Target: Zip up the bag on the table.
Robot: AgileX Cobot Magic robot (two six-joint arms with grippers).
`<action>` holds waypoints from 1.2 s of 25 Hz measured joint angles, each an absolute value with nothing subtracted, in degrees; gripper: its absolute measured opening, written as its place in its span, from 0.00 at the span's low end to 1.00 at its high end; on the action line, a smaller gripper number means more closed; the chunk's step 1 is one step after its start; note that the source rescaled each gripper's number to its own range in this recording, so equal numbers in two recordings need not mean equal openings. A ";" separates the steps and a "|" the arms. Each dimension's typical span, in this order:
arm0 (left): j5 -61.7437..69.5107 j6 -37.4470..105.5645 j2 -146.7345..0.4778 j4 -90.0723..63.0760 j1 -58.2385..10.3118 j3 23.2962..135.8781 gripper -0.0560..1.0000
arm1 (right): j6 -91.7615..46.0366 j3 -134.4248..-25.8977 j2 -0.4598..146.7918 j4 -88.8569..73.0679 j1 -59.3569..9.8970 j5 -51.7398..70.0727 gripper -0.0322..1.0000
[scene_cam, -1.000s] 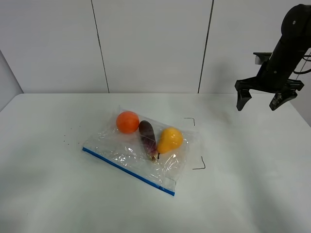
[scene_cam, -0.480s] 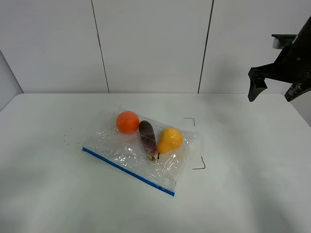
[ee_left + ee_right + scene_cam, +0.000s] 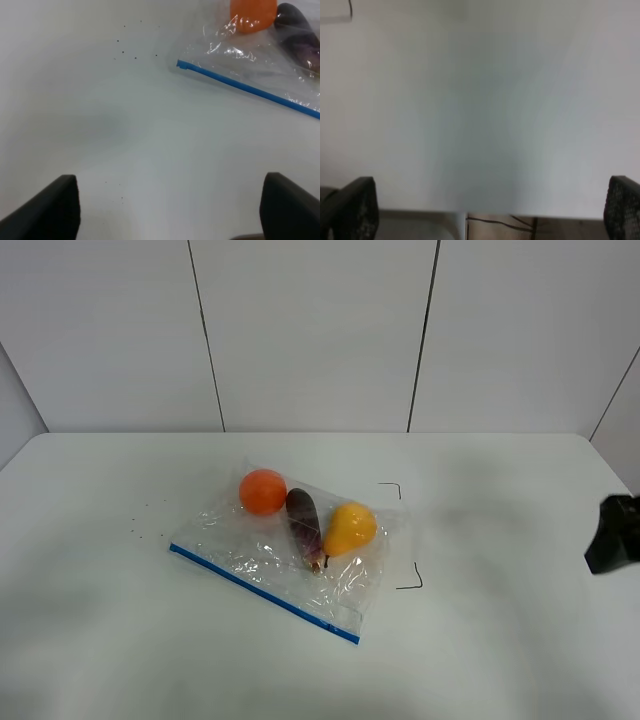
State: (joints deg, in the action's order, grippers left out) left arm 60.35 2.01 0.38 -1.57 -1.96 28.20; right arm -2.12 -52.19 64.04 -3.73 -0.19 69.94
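Lying flat near the middle of the plain white matte worktop: the clear crinkly plastic zip bag, blue zipper strip along the near edge, slanting down toward the right of the high view. Resting inside, away from the strip, side by side: round orange fruit, dark purple elongated vegetable, yellow pear-shaped fruit; bulk probably kept clear of the zip so the strip lies flat for pinching.

Hanging over bare worktop, left gripper with fingers spread wide, holding nothing, the strip's near end ahead and well apart. Right gripper likewise spread wide and empty, facing blank worktop near its edge, far from the bag; only a dark part of that arm visible at the right border of the high view.

Elsewhere: thin black corner marks just beside the bag, tiny dark specks on the surface. Nothing blocking either approach to the zipper.
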 joint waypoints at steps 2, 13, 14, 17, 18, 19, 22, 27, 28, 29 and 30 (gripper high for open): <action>60.35 2.01 0.38 -1.57 -1.96 28.20 0.93 | -2.05 -46.47 57.01 -3.73 -0.19 68.61 1.00; 60.35 2.01 0.38 -1.57 -1.96 28.20 0.93 | -2.78 -29.09 16.25 -3.73 -0.29 58.68 1.00; 60.35 2.01 0.38 -1.57 -1.96 28.20 0.93 | -2.78 -29.00 13.46 -3.73 -0.29 58.60 1.00; 60.35 2.01 0.38 -1.57 -1.96 28.20 0.93 | -2.78 -28.83 7.07 -3.73 -0.29 58.48 1.00; 60.35 2.01 0.38 -1.57 -1.96 28.20 0.93 | -2.78 -28.83 5.34 -3.73 -0.29 58.48 1.00; 60.35 2.01 0.38 -1.57 -1.96 28.20 0.93 | -2.78 -28.83 3.86 -3.73 -0.29 58.53 1.00; 60.35 2.01 0.38 -1.57 -1.96 28.20 0.93 | -2.78 -28.83 0.66 -3.73 -0.29 58.52 1.00; 60.35 2.01 0.38 -1.57 -1.96 28.20 0.93 | -2.78 -28.83 -0.22 -3.49 -0.29 58.52 1.00; 60.35 2.01 0.38 -1.57 -1.96 28.20 0.93 | -2.78 -28.83 -0.22 -3.49 -0.29 58.52 1.00; 60.35 2.01 0.38 -1.57 -1.96 28.20 0.93 | -2.78 -28.83 -0.22 -3.32 -0.29 58.52 1.00; 60.35 2.01 0.38 -1.57 -1.96 28.20 0.93 | -2.78 -28.83 -0.22 -3.12 -0.29 58.52 1.00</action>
